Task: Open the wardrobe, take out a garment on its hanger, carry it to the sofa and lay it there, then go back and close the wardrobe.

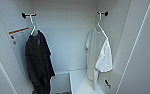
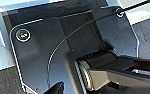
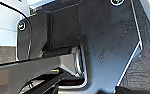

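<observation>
The tall white wardrobe (image 1: 66, 37) stands open; a thin white T-shirt (image 1: 98, 55) hangs right on its white hanger (image 1: 101, 26), a long black garment (image 1: 38, 62) left. Whether either gripper is wide or narrow, I cannot tell.

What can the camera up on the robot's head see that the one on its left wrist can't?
The head view looks into the open wardrobe: a white T-shirt on a white hanger at the right, a long black garment at the left, and an orange-striped label on the side wall. The left wrist view has the robot's own dark plate, a thin cable and grey floor. Both share pale white surfaces.

White garment (image 1: 98, 53), black shirt (image 1: 38, 62)
</observation>
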